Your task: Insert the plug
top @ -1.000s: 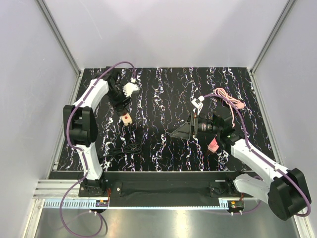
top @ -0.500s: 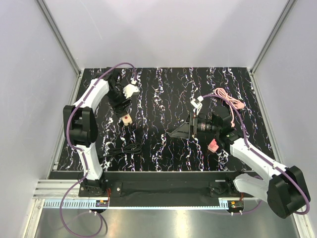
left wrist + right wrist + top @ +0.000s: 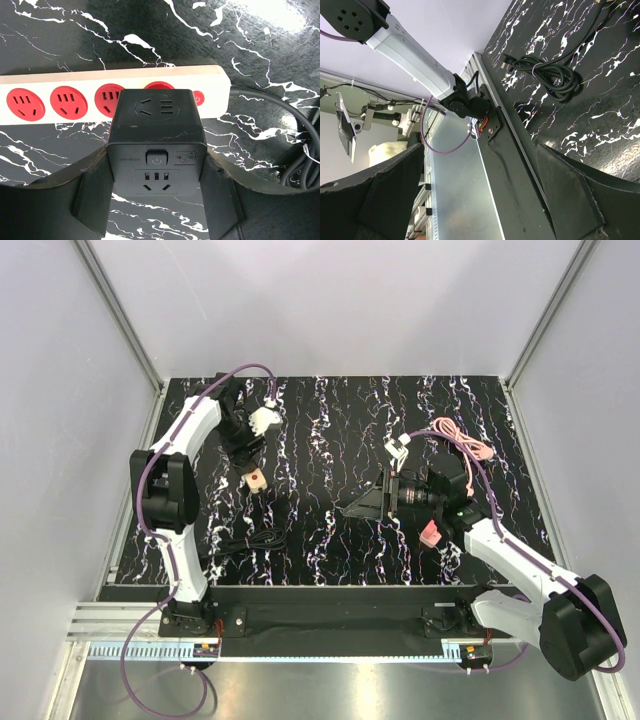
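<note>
Left fingers (image 3: 92, 202) clamped on cube plug (image 3: 156, 135), barely shifted over the past second | plug sits over power strip (image 3: 60, 82) fourth socket | judged: seating underway, depth unconfirmed | right fingers (image 3: 385, 195) apart, empty.

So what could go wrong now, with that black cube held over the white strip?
The cube, held in the left gripper, covers a red socket, so its hidden pins may miss the holes and jam. Nothing holds the strip: the right gripper is open and far off, so a push could slide or tip it. The cube's edge also sits close to the strip's red switch and might knock it.
</note>
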`<state>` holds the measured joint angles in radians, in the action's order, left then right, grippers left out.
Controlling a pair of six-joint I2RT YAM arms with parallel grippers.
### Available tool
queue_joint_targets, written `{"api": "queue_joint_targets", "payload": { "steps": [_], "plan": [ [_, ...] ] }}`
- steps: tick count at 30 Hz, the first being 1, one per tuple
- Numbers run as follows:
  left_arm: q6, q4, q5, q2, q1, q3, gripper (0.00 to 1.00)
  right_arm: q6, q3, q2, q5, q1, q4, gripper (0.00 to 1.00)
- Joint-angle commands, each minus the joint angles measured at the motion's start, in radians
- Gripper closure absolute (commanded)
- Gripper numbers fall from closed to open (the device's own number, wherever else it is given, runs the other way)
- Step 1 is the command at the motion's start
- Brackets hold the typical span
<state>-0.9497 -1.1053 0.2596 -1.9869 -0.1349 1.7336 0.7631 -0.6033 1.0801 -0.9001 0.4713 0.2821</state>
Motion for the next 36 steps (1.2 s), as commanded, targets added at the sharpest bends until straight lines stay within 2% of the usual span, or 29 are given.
{"api": "queue_joint_targets", "payload": {
  "steps": [1,11,21,36],
  "plan": [
    [0.003,0.001,-0.005,-0.009,-0.005,0.046,1.0,-0.016,-0.013,-0.005,0.0,0.004,0.023,0.0],
    [0.016,-0.019,0.05,-0.004,-0.009,0.014,1.0,-0.028,-0.024,-0.006,-0.005,0.004,0.005,0.0],
    [0.028,-0.057,-0.023,-0.001,-0.026,0.023,1.0,-0.039,-0.024,0.0,0.0,0.006,-0.006,0.0],
    [0.043,-0.077,0.039,-0.105,0.007,0.093,1.0,-0.053,-0.032,0.004,0.0,0.007,-0.02,0.0]
  ]
}}
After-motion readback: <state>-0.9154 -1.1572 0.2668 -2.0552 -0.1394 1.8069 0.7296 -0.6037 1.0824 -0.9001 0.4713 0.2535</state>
